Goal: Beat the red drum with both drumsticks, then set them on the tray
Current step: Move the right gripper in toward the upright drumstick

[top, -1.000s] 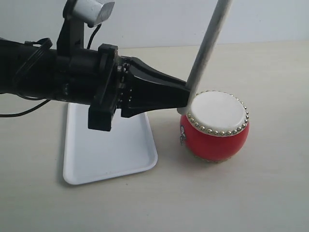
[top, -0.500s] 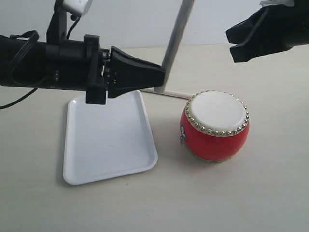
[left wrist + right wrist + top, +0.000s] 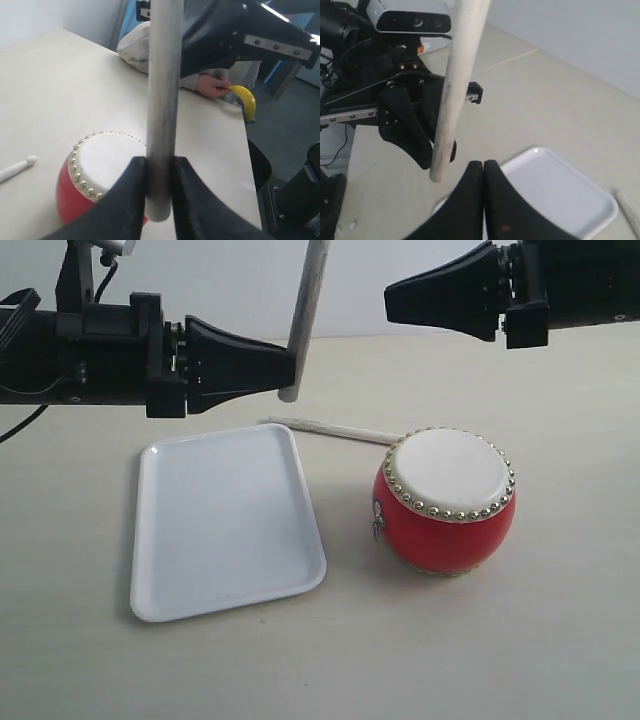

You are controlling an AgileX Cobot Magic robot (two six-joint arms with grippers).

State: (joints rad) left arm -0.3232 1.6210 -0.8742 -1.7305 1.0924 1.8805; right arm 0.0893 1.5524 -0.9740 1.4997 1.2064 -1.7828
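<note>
The red drum (image 3: 446, 502) with its cream skin and gold studs stands on the table right of the white tray (image 3: 220, 525). My left gripper (image 3: 290, 368) hangs above the tray's far end, shut on a drumstick (image 3: 307, 308) held near its butt, the stick rising upright out of frame. The left wrist view shows that drumstick (image 3: 163, 95) pinched between the fingers, with the drum (image 3: 97, 172) beyond. The second drumstick (image 3: 335, 430) lies flat on the table behind the drum and tray. My right gripper (image 3: 390, 298) hovers high above the drum, shut and empty (image 3: 483, 164).
A person's hand holding a banana (image 3: 245, 100) shows past the table's edge in the left wrist view. The right wrist view shows a camera bar (image 3: 412, 21) on the left arm. Bare table lies in front of the drum and tray.
My left gripper has pulled back to the left with its drumstick, away from the drum. The right gripper has come in from the upper right. The lying drumstick is now uncovered.
</note>
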